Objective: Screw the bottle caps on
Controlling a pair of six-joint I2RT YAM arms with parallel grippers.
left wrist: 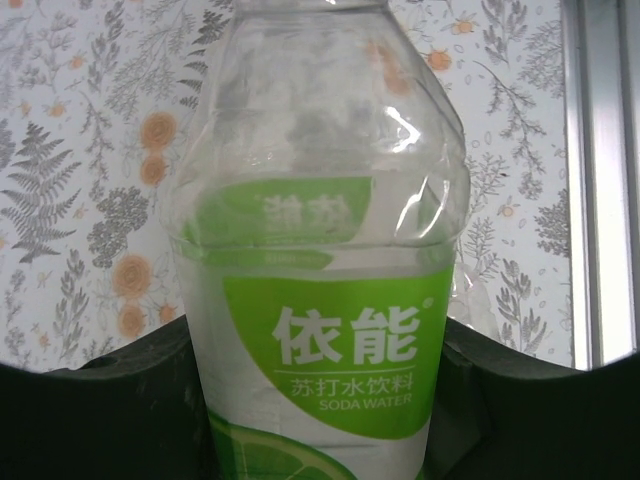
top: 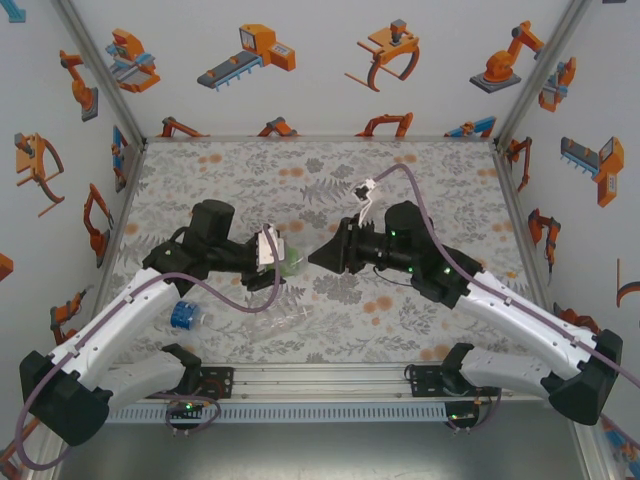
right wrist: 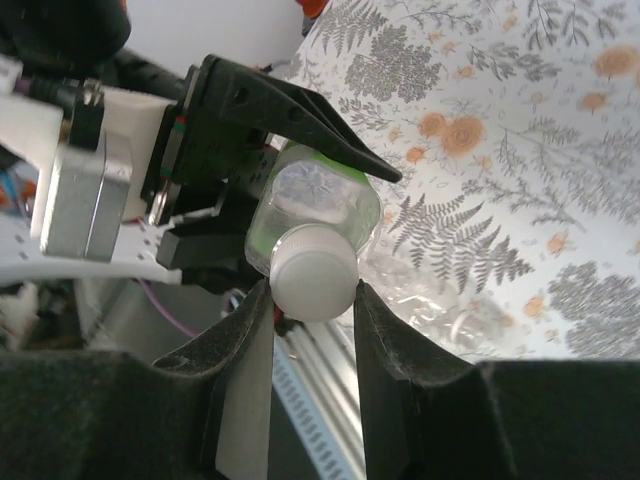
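White cap [right wrist: 313, 280] pinched by right hand [right wrist: 312, 294] atop green-labelled bottle [left wrist: 320, 330].

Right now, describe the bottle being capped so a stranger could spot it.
Look at the centre of the patterned table. There the left tool holds a bottle, the right tool pinching its white cap. Its label is green; the bottle lying nearby has blue.

The tabletop [top: 300, 170] is white, with a grey pattern of ferns and leaves and small orange flowers. The bottle [left wrist: 320, 300] is clear and has a bright green label with white letters; its cap [right wrist: 313, 282] is white. A second bottle [top: 185, 316], near the left near corner, has a blue label. The left pincer [top: 282, 260] and the right pincer [right wrist: 311, 292] are black. The arms [top: 130, 320] are white and black, the cables [top: 418, 185] purple. The walls [top: 320, 100] are white with orange and grey-blue drawings of machines.
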